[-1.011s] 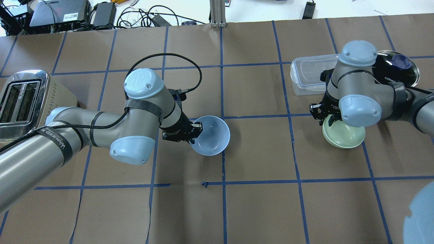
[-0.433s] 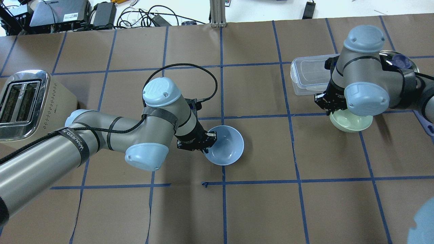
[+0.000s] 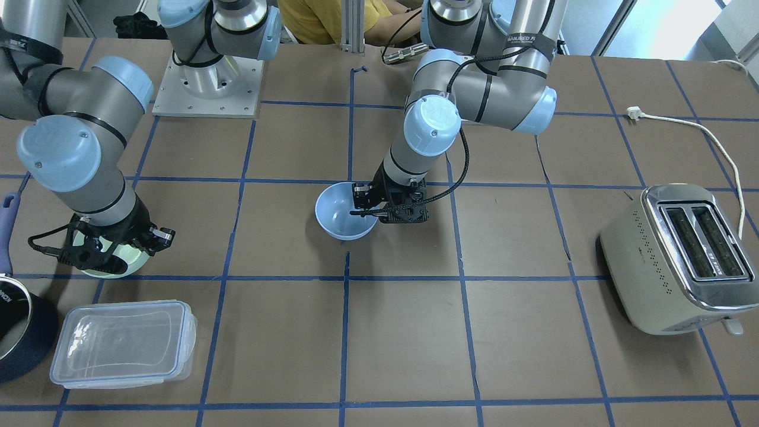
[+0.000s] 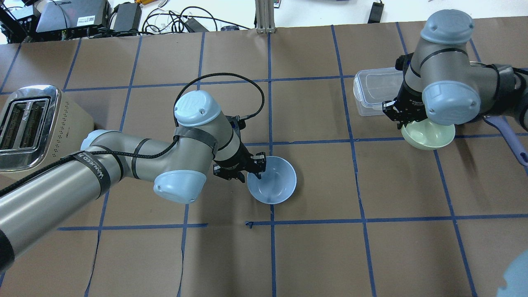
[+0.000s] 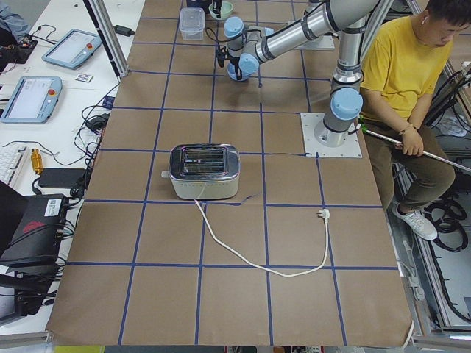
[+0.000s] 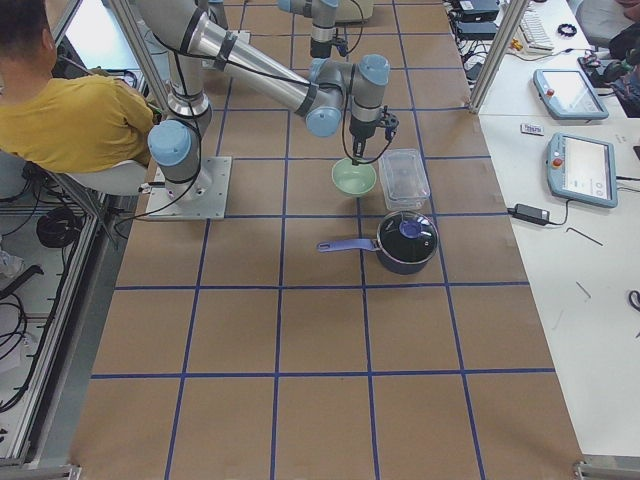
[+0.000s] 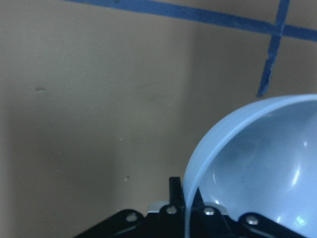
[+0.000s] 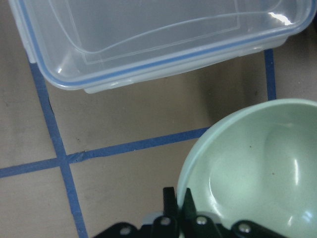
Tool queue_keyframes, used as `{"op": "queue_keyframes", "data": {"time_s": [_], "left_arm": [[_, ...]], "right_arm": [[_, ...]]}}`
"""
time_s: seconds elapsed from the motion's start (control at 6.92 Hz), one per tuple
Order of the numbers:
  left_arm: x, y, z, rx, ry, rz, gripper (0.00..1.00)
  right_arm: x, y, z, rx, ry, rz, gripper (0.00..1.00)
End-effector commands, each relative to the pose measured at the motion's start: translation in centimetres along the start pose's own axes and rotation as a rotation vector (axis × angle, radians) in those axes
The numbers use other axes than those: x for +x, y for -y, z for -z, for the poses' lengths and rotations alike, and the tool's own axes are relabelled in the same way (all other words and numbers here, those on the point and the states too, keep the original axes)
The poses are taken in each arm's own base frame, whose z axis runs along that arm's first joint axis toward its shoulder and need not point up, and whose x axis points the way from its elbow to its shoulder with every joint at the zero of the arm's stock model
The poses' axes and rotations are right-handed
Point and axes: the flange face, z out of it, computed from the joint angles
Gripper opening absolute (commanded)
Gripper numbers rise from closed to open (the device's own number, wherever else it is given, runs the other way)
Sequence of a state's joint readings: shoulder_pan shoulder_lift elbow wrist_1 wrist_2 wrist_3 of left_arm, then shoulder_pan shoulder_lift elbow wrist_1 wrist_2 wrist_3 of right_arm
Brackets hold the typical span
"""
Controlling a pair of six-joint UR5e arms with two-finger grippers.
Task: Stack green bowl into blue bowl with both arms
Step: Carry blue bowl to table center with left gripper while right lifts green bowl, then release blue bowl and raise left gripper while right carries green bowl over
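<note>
The left gripper (image 4: 256, 166) is letting go of the rim of the small glossy periwinkle-blue bowl (image 4: 275, 181) near the middle of the brown paper-covered table (image 4: 313, 255), while the right gripper (image 4: 406, 122) pinches the rim of the round pale mint-green bowl (image 4: 431, 137) just beside a clear plastic container (image 4: 371, 90)

Brown-paper table (image 3: 510, 332), taped into a blue grid. From the front-facing camera: a cream-and-chrome two-slot toaster (image 3: 676, 258) sits out at 4 o'clock. Its white cord (image 3: 670, 120) runs up toward 2, with the plug (image 3: 634, 111) lying loose on the paper. Clear plastic container (image 3: 121, 344) at 8 o'clock, dark navy pot (image 3: 24, 344) just beside it at the edge, purple handle pointing to 12. Guy in a yellow shirt (image 5: 401, 59) is sitting behind the table.
</note>
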State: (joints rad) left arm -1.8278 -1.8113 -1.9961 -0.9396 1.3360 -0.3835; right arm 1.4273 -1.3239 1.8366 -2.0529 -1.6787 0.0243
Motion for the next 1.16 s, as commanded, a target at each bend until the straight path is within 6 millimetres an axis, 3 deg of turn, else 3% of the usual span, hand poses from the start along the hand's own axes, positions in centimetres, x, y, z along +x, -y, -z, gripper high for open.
{"op": "queue_keyframes", "data": {"time_s": [0.0, 0.29, 0.58, 0.72, 0.87, 1.01], "left_arm": [[0.7, 3.9, 8.8, 0.031, 0.001, -0.047, 1.0], [-5.3, 7.6, 19.1, -0.025, 0.088, -0.236, 1.0], [-7.4, 3.8, 26.2, 0.013, 0.281, -0.272, 1.0], [-7.1, 1.8, 28.8, 0.076, 0.269, -0.265, 1.0], [-6.5, 0.6, 29.9, 0.105, 0.219, -0.261, 1.0], [-7.2, 0.8, 29.7, 0.1, 0.215, -0.247, 1.0]], "right_arm": [[-2.9, -0.5, 1.0, 0.018, 0.015, -0.018, 0.0], [-11.5, -1.4, 5.0, 0.094, 0.039, -0.026, 0.0], [-20.9, -6.7, 6.5, 0.097, 0.054, -0.067, 0.0], [-25.3, -10.0, 6.7, 0.101, 0.063, -0.05, 0.0], [-28.4, -12.6, 6.3, 0.098, 0.064, -0.077, 0.0], [-30.3, -14.2, 5.7, 0.092, 0.06, -0.089, 0.0]]}}
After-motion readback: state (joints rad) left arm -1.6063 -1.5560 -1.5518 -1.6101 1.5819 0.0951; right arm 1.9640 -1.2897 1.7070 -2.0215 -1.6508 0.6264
